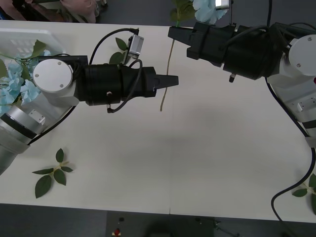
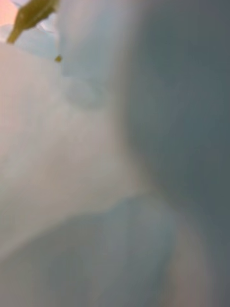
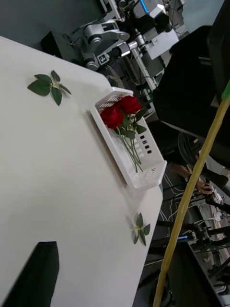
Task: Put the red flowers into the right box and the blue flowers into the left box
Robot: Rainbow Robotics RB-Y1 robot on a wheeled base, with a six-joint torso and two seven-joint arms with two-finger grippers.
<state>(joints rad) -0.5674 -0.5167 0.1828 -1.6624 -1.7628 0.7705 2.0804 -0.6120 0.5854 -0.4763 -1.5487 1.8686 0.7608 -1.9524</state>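
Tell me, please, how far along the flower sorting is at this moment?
Nearly finished, it seems. The red flowers already lie in the right box, and blue flowers sit in the left box. In hand: the right gripper holds up one more blue flower, its stem hanging beside the left gripper, which reaches toward it. Left: getting that flower into the left box.

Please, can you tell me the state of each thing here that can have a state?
red roses: lying together in the right box.
blue flowers: lying in the left box, partly behind the left arm.
single blue flower: at the right gripper, its long stem reaching past the tip of the left gripper.
leaf sprig: lying loose on the table.
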